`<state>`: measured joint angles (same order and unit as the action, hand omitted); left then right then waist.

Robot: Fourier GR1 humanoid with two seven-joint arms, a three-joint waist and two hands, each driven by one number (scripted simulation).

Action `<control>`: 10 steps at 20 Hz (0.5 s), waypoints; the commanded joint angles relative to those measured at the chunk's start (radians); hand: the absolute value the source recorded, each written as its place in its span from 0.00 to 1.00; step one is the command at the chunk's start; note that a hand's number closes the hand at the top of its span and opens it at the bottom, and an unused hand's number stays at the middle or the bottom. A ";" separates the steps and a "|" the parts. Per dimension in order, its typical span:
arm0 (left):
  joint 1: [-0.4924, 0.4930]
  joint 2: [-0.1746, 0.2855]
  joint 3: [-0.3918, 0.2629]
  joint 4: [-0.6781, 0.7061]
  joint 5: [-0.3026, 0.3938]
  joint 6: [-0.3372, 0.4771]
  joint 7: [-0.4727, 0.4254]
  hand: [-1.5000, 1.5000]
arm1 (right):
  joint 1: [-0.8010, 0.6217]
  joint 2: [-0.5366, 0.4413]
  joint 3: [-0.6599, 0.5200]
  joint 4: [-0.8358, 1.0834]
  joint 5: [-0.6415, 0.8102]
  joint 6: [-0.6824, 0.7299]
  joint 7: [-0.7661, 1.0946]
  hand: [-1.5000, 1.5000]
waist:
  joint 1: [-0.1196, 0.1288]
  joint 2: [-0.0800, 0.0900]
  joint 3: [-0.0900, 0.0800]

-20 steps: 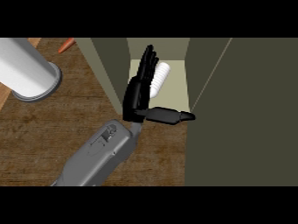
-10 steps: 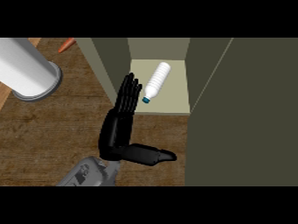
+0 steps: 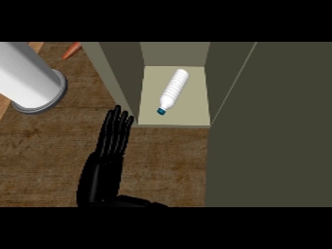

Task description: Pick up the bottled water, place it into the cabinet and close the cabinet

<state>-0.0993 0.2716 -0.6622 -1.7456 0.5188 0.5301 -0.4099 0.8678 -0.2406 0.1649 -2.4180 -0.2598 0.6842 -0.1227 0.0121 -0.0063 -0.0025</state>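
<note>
Since the bottled water [image 3: 173, 92] lies in the cabinet [image 3: 121, 73], bring your left hand [image 3: 102, 170], fingers straight and empty, round behind the open door [image 3: 290, 126].

The counter [image 3: 165, 163] is grained wood, the bottled water [image 3: 173, 89] smooth plastic.

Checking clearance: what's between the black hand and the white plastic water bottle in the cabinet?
Head view: the olive cabinet's side wall and a bare strip of pale shelf separate the black hand from the white plastic water bottle.
</note>
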 commanded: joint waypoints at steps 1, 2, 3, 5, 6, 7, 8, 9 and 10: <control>0.085 0.048 0.015 -0.088 0.001 -0.004 -0.012 0.00 | 0.035 -0.021 0.083 -0.228 0.094 -0.015 0.107 1.00 | -0.007 0.001 0.000; 0.135 0.072 0.025 -0.071 0.016 -0.051 -0.062 0.00 | -0.034 -0.018 0.121 -0.190 0.112 -0.035 0.143 1.00 | 0.011 0.005 -0.002; 0.141 0.062 0.012 -0.081 0.006 -0.041 -0.065 0.00 | -0.013 -0.005 0.163 -0.234 0.139 -0.044 0.151 1.00 | 0.000 0.001 -0.002; 0.136 0.104 0.061 -0.106 0.026 -0.051 -0.038 0.00 | -0.021 0.010 0.228 -0.237 0.195 -0.053 0.157 1.00 | -0.011 -0.001 -0.002; 0.165 0.091 0.027 -0.122 0.018 -0.048 -0.050 0.00 | -0.048 0.033 0.283 -0.236 0.227 -0.077 0.184 1.00 | -0.004 -0.002 -0.003; 0.181 0.100 0.025 -0.146 0.010 -0.037 -0.045 0.00 | -0.047 0.028 0.299 -0.236 0.232 -0.072 0.180 1.00 | -0.009 -0.003 -0.002; 0.202 0.130 0.071 -0.122 0.045 -0.079 -0.062 0.00 | -0.054 0.036 0.338 -0.219 0.280 -0.081 0.194 1.00 | -0.011 -0.003 -0.003; 0.205 0.126 0.055 -0.151 0.035 -0.071 -0.056 0.00 | -0.087 0.050 0.382 -0.223 0.288 -0.104 0.235 1.00 | -0.002 0.000 -0.003; 0.182 0.133 0.082 -0.168 0.047 -0.064 -0.028 0.00 | -0.079 0.055 0.431 -0.231 0.332 -0.112 0.251 1.00 | -0.010 -0.001 -0.003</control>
<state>0.0631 0.3746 -0.6141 -1.8704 0.5463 0.4778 -0.4516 0.8003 -0.1992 0.4530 -2.4656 -0.0864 0.6099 0.0090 0.0062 -0.0074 -0.0047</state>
